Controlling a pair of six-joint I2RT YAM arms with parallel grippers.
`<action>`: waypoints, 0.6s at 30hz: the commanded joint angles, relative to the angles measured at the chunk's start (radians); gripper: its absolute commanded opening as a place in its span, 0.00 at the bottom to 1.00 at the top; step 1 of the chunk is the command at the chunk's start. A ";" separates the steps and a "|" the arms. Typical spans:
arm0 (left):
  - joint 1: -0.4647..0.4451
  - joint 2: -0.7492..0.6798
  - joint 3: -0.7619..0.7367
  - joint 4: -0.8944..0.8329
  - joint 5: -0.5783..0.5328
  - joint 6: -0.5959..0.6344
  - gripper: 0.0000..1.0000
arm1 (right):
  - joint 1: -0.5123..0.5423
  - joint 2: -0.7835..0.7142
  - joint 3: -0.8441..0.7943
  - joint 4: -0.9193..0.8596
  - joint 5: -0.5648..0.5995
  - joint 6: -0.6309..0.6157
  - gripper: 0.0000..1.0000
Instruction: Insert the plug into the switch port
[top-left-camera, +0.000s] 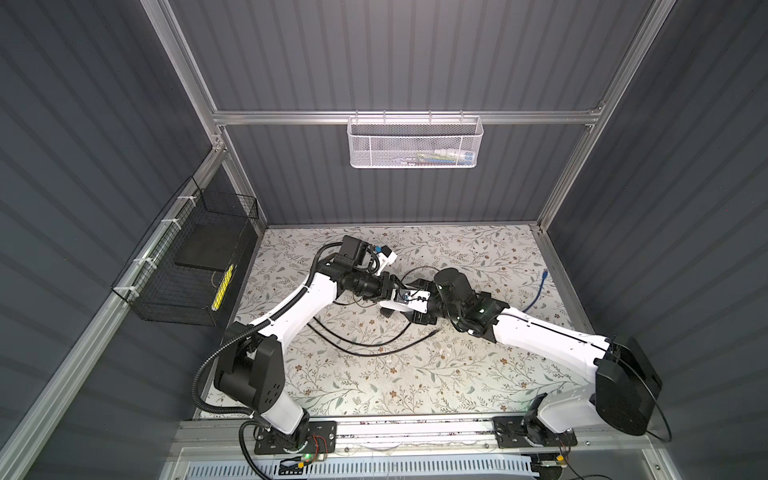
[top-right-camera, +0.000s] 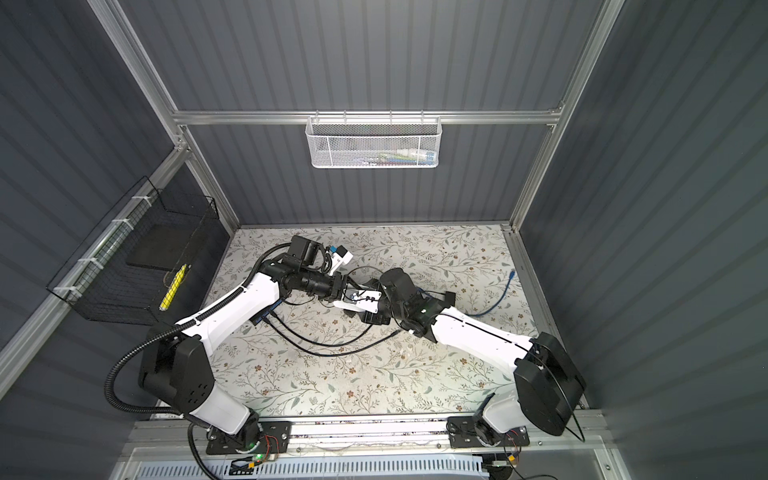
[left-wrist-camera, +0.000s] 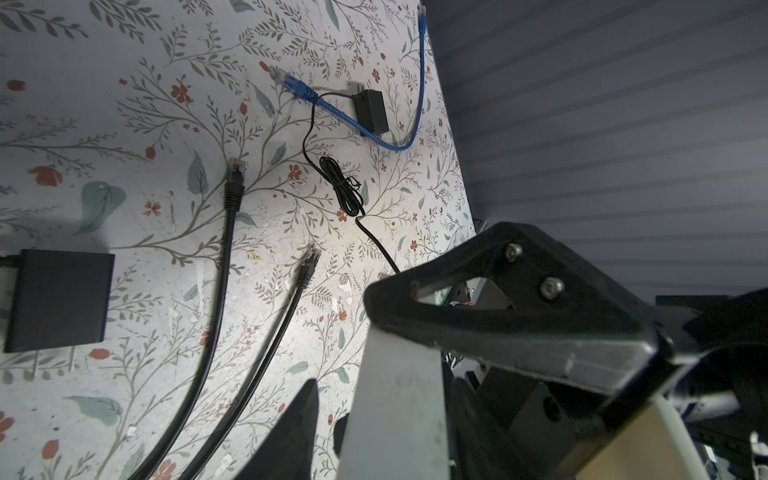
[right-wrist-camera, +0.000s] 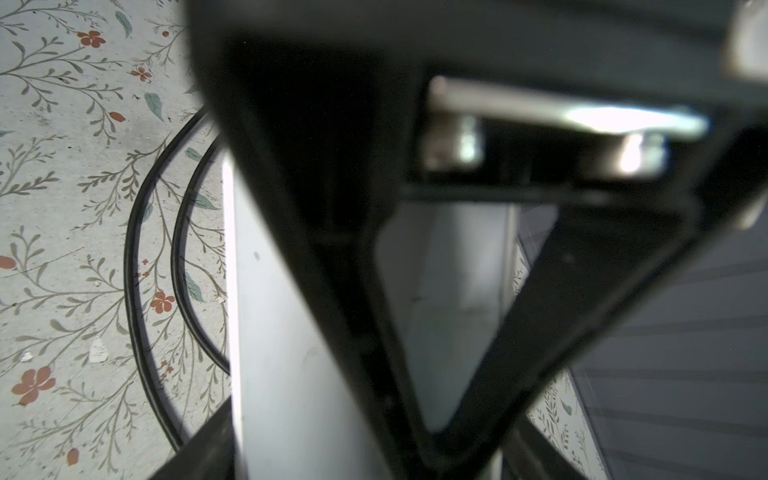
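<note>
A white flat box, which I take for the switch (left-wrist-camera: 395, 415) (right-wrist-camera: 282, 353) (top-left-camera: 390, 308), hangs between both grippers above the middle of the table; its port does not show. My right gripper (right-wrist-camera: 374, 415) (top-left-camera: 405, 305) is shut on it from the right. My left gripper (left-wrist-camera: 386, 395) (top-left-camera: 395, 297) straddles its other end. Its visible finger (left-wrist-camera: 295, 436) stands a narrow gap off the box's edge, and the other is hidden. No plug is held. Two black cable plugs (left-wrist-camera: 235, 172) (left-wrist-camera: 311, 259) and a blue one (left-wrist-camera: 293, 85) lie on the table.
A black flat box (left-wrist-camera: 58, 299) lies on the floral table. A small black adapter (left-wrist-camera: 371, 111) with a bundled thin cord (left-wrist-camera: 343, 191) sits by the blue cable (top-left-camera: 538, 293) near the right wall. A black wire basket (top-left-camera: 187, 266) hangs on the left wall and a white mesh one (top-left-camera: 415, 141) on the back wall.
</note>
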 joint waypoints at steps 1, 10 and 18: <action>-0.014 -0.031 -0.005 -0.052 0.039 0.020 0.51 | 0.006 0.017 0.041 0.040 0.035 -0.024 0.42; -0.014 -0.025 -0.004 -0.075 0.038 0.034 0.46 | 0.004 0.021 0.038 0.051 0.055 -0.028 0.43; -0.014 -0.023 -0.005 -0.064 0.060 0.031 0.23 | 0.004 0.050 0.074 0.049 0.064 -0.005 0.46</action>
